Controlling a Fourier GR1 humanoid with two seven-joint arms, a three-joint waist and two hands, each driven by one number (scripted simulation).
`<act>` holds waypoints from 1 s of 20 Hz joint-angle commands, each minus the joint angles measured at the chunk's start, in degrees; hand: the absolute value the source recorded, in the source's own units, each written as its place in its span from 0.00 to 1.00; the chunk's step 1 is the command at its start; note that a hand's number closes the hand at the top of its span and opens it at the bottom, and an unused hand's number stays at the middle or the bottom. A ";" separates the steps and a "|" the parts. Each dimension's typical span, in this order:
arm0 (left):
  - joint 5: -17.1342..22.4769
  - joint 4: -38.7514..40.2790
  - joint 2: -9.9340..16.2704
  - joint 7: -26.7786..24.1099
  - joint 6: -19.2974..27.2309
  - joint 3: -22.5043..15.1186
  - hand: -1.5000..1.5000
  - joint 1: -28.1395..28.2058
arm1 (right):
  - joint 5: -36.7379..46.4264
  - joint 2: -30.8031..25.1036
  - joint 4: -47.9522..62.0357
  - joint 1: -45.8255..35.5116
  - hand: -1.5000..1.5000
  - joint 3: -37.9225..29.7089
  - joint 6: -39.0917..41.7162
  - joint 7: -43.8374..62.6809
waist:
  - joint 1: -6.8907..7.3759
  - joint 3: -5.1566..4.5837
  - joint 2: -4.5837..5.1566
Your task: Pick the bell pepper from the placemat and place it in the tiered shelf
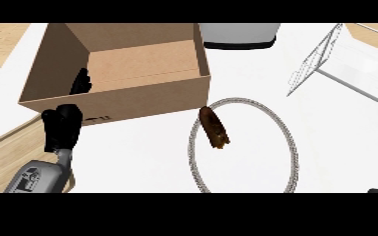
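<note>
Left hand [62,129] grips the cardboard box's near wall, fingers inside; brown bell pepper [214,127] waits ungrasped on the round placemat [288,140].

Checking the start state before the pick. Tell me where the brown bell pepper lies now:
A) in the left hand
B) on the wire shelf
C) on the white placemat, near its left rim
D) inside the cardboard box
C: the bell pepper lies on the placemat, just inside its rope-edged left rim, apart from the cardboard box and the left hand.
</note>
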 commanded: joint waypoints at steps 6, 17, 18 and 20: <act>-0.44 0.09 -3.83 -1.99 -4.54 -4.88 0.50 -1.30 | -8.47 0.33 1.76 1.34 1.00 -6.65 -18.27 -3.04 | -0.94 -0.08 0.26; -1.88 -4.14 -3.10 1.44 -5.05 -5.39 0.50 -1.17 | -16.19 -3.66 10.00 4.37 1.00 -11.23 -27.24 -9.74 | -0.35 -0.17 0.00; -0.85 -3.33 -1.95 2.22 -5.99 -3.65 0.50 -2.95 | -18.29 -4.14 11.19 5.79 1.00 -12.45 -30.48 -12.11 | -0.54 -0.15 0.14; -3.24 -1.11 -5.28 -1.10 -3.55 -5.73 0.50 -1.60 | -20.14 -3.42 11.80 7.50 1.00 -12.80 -31.95 -13.53 | -0.86 -0.17 0.27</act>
